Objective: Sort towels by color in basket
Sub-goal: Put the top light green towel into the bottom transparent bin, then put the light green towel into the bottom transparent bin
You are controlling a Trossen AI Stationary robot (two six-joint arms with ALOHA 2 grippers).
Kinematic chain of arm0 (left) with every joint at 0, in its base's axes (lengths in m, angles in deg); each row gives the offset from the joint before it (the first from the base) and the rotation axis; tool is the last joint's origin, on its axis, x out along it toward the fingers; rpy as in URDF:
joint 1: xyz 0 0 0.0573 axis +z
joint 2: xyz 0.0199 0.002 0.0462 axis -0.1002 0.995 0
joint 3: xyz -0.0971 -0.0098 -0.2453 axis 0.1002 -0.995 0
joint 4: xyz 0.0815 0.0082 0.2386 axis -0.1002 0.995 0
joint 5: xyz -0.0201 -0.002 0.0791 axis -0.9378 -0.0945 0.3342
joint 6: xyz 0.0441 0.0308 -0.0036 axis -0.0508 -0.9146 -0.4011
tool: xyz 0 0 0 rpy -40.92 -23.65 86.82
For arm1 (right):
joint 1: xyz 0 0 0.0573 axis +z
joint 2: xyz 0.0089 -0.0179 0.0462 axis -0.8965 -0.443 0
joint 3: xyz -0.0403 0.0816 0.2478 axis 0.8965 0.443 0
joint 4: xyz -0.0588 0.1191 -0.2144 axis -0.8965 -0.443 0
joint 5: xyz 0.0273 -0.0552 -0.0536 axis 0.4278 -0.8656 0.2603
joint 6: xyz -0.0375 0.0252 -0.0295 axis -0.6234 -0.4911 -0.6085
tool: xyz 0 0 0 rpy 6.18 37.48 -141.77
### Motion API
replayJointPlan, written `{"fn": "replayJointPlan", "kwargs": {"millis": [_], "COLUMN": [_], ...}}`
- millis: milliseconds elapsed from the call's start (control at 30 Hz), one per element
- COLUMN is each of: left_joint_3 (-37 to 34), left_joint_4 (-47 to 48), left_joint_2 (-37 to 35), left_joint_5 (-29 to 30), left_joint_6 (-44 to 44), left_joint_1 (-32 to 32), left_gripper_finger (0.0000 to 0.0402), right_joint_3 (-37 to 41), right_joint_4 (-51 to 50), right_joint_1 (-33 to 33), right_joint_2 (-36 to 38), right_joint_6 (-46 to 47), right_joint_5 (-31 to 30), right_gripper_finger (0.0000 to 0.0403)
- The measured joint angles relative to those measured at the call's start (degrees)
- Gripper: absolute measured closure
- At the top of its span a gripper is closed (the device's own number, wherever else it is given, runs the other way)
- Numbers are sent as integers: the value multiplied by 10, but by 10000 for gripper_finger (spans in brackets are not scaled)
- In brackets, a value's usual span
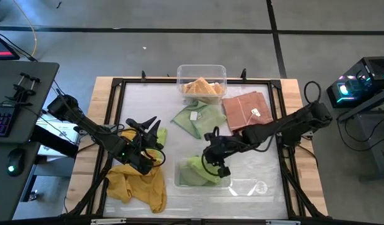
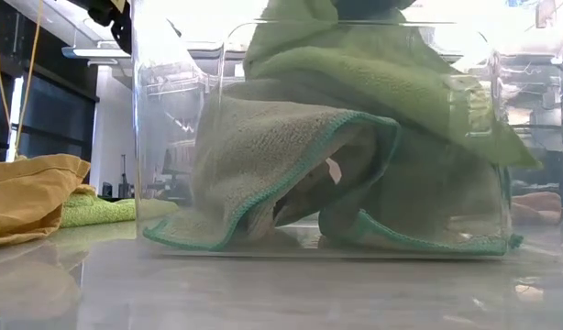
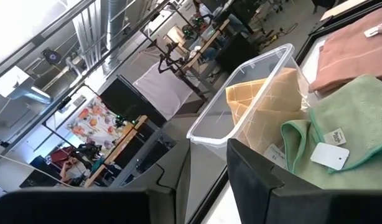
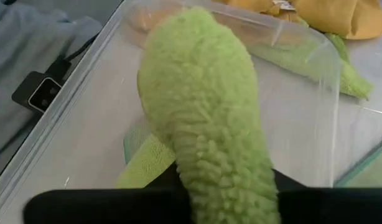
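My right gripper (image 1: 216, 164) is shut on a light green towel (image 4: 203, 112) over the clear near bin (image 1: 242, 186). Green cloth (image 2: 291, 174) lies heaped on the bin's floor. My left gripper (image 1: 145, 124) hovers open above the table's left half, holding nothing, with a mustard yellow towel (image 1: 139, 184) crumpled just near of it and a bit of green cloth (image 1: 162, 134) beside it. Another green towel with a white tag (image 1: 195, 119) lies flat mid-table. A peach-salmon towel (image 1: 248, 109) lies flat to its right. The far bin (image 1: 201, 67) holds a yellow towel (image 1: 201, 87). My right gripper pinches a bunched fold of the green towel (image 4: 219, 168) between its two fingers, coming from above. The towel hangs down into the near bin, and its lower part (image 2: 373, 82) drapes over the green cloth lying there. How many layers are held cannot be told.
A black frame (image 1: 120, 84) runs around the work surface. The two clear bins stand at the far middle and near middle. Bare table (image 1: 148, 100) shows at the far left. A desk with keyboard and mouse (image 1: 14, 159) stands to the left.
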Motion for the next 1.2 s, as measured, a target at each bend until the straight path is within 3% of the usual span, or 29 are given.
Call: {"fn": "replayJointPlan", "kwargs": {"millis": [167, 300, 533, 600, 800, 967, 1200], "left_joint_3": [0, 0, 0, 0, 0, 0, 0], "left_joint_4": [0, 0, 0, 0, 1, 1, 0], "left_joint_2": [0, 0, 0, 0, 0, 0, 0], "left_joint_5": [0, 0, 0, 0, 0, 0, -9], "left_joint_6": [0, 0, 0, 4, 15, 15, 16], "left_joint_1": [0, 0, 0, 0, 0, 4, 24], "left_gripper_finger": [312, 312, 312, 312, 312, 312, 312], "right_joint_3": [-2, -54, -143, -145, -79, -9, 75], "right_joint_4": [14, -48, -162, -154, -55, 36, 146], "right_joint_1": [4, 21, 64, 71, 58, 21, -22], "right_joint_2": [3, 4, 5, 6, 6, 5, 5], "right_joint_6": [-2, -2, 13, -2, -27, -32, -58], "right_joint_5": [33, 49, -51, -44, 55, 68, 130], "right_gripper_finger": [264, 229, 222, 223, 256, 299, 340]}}
